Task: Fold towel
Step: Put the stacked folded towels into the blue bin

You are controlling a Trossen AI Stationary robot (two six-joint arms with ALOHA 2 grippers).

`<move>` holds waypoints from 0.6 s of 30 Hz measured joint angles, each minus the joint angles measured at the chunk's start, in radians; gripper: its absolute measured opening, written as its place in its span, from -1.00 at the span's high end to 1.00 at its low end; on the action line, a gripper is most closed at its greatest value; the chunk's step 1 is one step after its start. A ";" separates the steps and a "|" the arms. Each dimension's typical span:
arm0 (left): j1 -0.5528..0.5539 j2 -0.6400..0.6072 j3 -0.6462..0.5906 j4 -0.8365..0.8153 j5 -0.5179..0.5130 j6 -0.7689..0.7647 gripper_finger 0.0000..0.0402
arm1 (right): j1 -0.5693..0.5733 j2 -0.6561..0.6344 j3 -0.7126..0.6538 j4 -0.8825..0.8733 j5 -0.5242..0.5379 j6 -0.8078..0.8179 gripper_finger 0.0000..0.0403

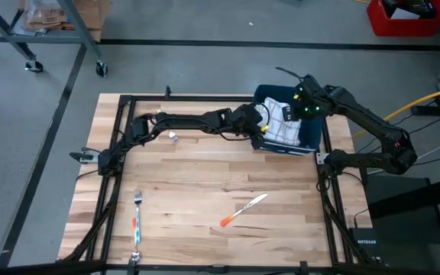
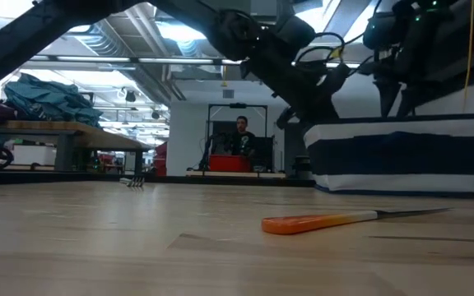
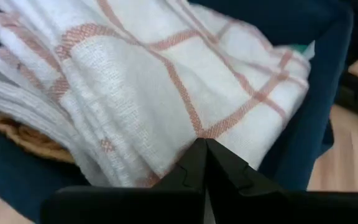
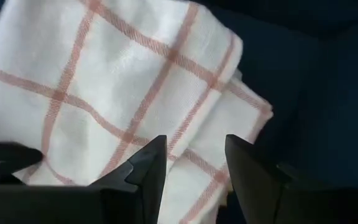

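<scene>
I see a light wooden desk [image 1: 205, 183]. Directly on it lie a blue bin [image 1: 308, 136] below both jaws, an orange-handled knife [image 1: 244, 209] and a fork [image 1: 137, 225], both well apart from them.

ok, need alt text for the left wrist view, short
The left gripper, fingers shut, pinches the near edge of a folded white towel with a red-orange check lying in a dark blue bin. A tan cloth peeks from under the towel, and bare wooden tabletop shows beyond the bin.
</scene>
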 joint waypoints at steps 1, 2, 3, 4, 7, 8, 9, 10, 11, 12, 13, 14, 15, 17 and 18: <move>0.000 -0.001 0.001 -0.027 0.001 0.008 0.99 | 0.010 0.000 -0.017 0.027 -0.001 0.001 0.17; 0.000 -0.003 0.001 -0.040 0.001 0.024 0.99 | 0.020 0.000 -0.037 0.059 -0.001 0.002 0.17; 0.000 -0.003 0.001 -0.043 0.000 0.034 0.99 | 0.033 0.000 -0.057 0.093 -0.001 0.002 0.17; -0.001 -0.003 0.002 -0.040 0.001 0.044 0.99 | 0.048 0.000 -0.078 0.129 -0.001 0.002 0.17; -0.002 -0.005 0.001 -0.016 0.001 0.042 0.98 | 0.094 0.000 -0.138 0.250 -0.001 0.039 0.17; -0.003 -0.005 0.000 -0.005 0.002 0.040 0.98 | 0.108 0.000 -0.157 0.288 -0.001 0.055 0.17; -0.003 -0.005 0.000 0.003 0.002 0.040 0.98 | 0.121 0.000 -0.177 0.324 -0.001 0.063 0.17; -0.003 -0.005 -0.001 0.009 0.002 0.040 0.98 | 0.133 0.001 -0.194 0.352 -0.001 0.074 0.17; -0.003 -0.005 -0.001 0.011 0.003 0.037 0.98 | 0.145 0.005 -0.208 0.374 0.000 0.082 0.17; -0.003 -0.005 -0.001 0.010 0.003 0.037 0.98 | 0.155 0.010 -0.219 0.391 0.000 0.087 0.17; -0.003 -0.005 -0.001 0.010 0.003 0.037 0.98 | 0.162 0.017 -0.231 0.400 0.001 0.096 0.17; -0.003 -0.005 -0.001 0.010 0.003 0.037 0.98 | 0.169 0.027 -0.242 0.404 0.001 0.105 0.17; -0.005 -0.005 -0.001 0.010 0.004 0.037 0.98 | 0.176 0.038 -0.250 0.405 0.001 0.111 0.17; -0.008 -0.004 -0.001 0.011 0.003 0.037 0.98 | 0.189 0.069 -0.266 0.406 0.005 0.126 0.17; -0.010 -0.004 -0.001 0.012 0.003 0.037 0.98 | 0.195 0.088 -0.273 0.407 0.006 0.129 0.17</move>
